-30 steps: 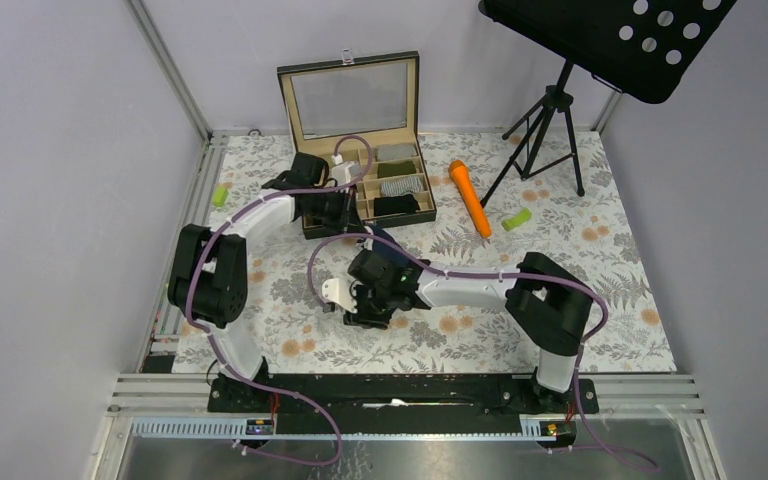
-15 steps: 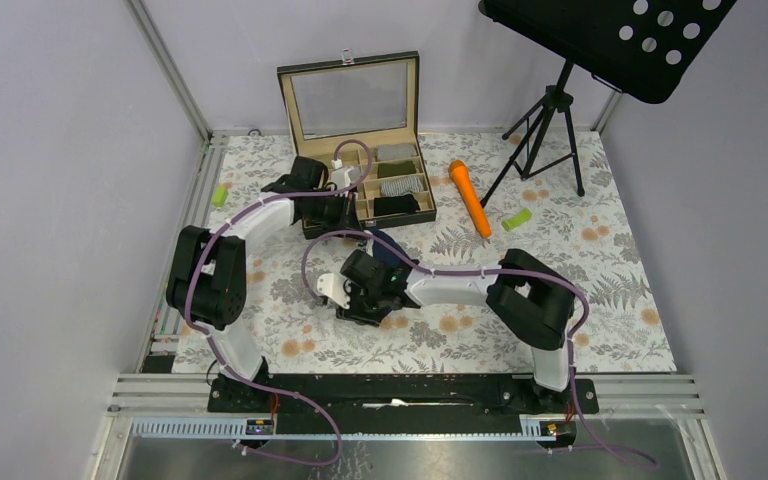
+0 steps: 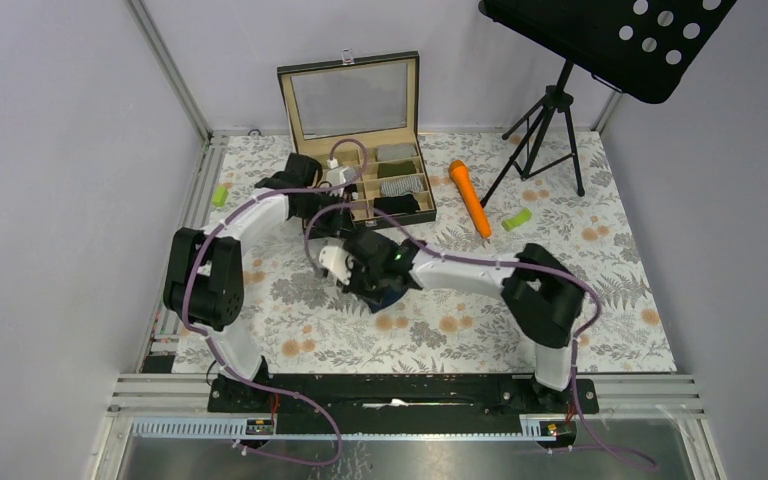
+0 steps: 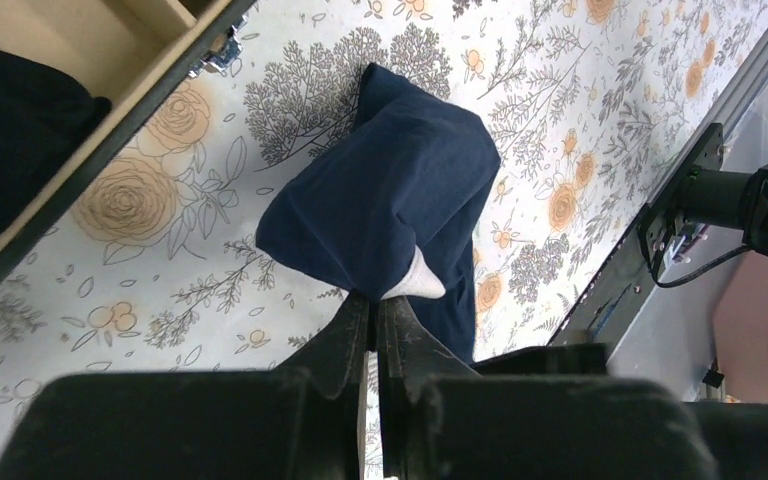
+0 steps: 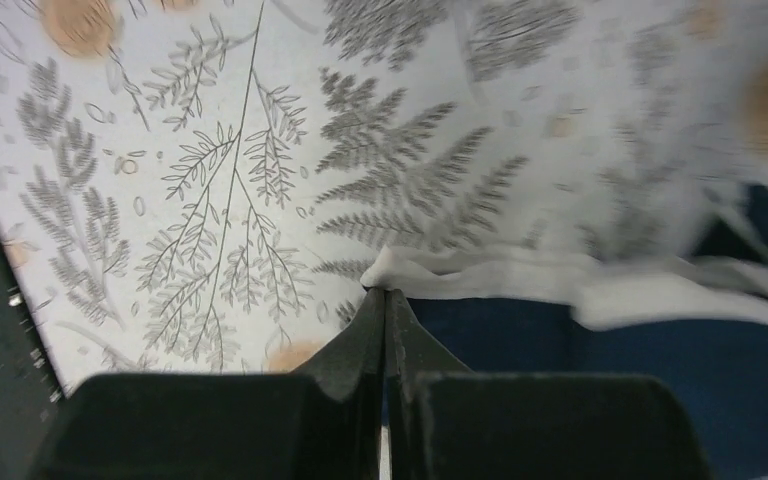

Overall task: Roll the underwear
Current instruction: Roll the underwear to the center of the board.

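From above, both arms reach in toward the middle of the flowered mat, just in front of the open box. The navy underwear is held over the mat there. It is mostly hidden under the right gripper, while the left gripper sits nearer the box's front wall.

The left wrist camera shows the underwear as a loosely folded navy bundle held up off the mat, apart from the box. The left gripper's fingers are pressed together, with their tips at the bundle's near edge, next to a small patch of white trim. Some fabric is caught between them.

In the right wrist view, the right gripper's fingers are also fully together. Their tips meet right at the corner of the white trim, and they appear to pinch it, with navy cloth spreading away to the right.

The step in hand looks like spreading the underwear out — both grippers holding it, nothing wound yet. The next move calls for the two grippers to move apart and stretch the underwear out between them.
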